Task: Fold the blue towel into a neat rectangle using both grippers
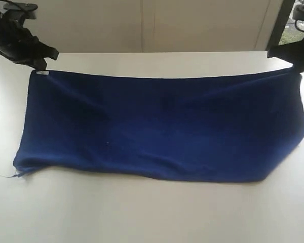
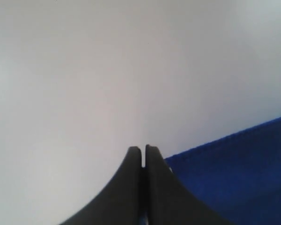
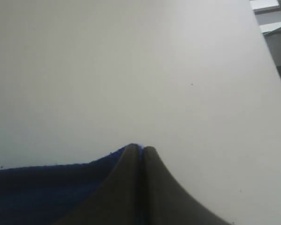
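The blue towel [image 1: 162,126] lies spread wide across the white table [image 1: 142,212], and its far edge runs almost straight between my two grippers. My left gripper [image 1: 44,65] is at the far left corner, by a small white tag. In the left wrist view the left gripper [image 2: 143,150] has its fingers pressed together, and the towel [image 2: 239,173] comes out from beside one finger. My right gripper [image 1: 294,63] is at the far right corner, where folds gather. In the right wrist view the right gripper [image 3: 140,149] is shut, with the towel's [image 3: 47,187] edge pinched between its tips.
The towel's near left corner [image 1: 20,171] trails a loose thread on the table. A pale wall [image 1: 152,25] stands behind the table's far edge. In the right wrist view the table's side edge [image 3: 271,51] runs close by.
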You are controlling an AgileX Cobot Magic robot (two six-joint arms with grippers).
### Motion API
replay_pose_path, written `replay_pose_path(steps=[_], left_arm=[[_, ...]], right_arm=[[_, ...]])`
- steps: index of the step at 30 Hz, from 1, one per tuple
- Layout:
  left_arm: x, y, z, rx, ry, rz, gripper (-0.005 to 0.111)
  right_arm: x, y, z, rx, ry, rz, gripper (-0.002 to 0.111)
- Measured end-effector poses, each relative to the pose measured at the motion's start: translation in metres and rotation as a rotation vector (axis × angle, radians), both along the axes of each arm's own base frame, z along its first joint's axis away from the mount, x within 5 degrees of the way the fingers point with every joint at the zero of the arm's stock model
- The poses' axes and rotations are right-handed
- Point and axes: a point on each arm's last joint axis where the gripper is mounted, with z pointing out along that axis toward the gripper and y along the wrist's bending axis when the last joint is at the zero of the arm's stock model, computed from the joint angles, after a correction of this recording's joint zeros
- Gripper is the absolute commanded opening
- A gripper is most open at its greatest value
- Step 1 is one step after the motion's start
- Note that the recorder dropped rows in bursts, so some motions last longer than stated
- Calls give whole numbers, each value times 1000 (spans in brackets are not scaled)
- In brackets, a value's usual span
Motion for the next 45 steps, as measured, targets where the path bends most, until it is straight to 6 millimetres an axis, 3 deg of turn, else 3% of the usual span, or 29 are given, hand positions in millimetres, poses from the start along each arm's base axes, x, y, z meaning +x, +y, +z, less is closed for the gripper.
replay_pose_path(steps=[6, 14, 20, 24, 26, 29, 35, 39, 45], left_arm=[[-62, 4, 37, -19, -42, 7, 0], [-179, 11, 89, -77, -221, 8, 0], [-260, 14, 118, -93, -309, -40, 0], [-287, 15, 123, -113, -318, -41, 0], [-288, 15, 120, -123, -306, -30, 0], [-278, 15, 107, -123, -262, -17, 0], [-233, 14, 67, -114, -183, 44, 0], [-193, 14, 39, -98, -180, 99, 0], [-141, 16, -15, -58, -179, 175, 0]], right_arm=[[-70, 15, 54, -24, -108, 1, 0], [-190, 38, 107, -82, -261, 1, 0], [-266, 52, 129, -129, -330, -1, 0], [-297, 58, 139, -138, -401, -2, 0], [-298, 59, 138, -125, -393, -2, 0], [-283, 57, 132, -110, -337, 5, 0], [-221, 46, 104, -81, -209, 30, 0], [-166, 37, 66, -54, -130, 56, 0], [-105, 28, 3, -8, -90, 79, 0]])
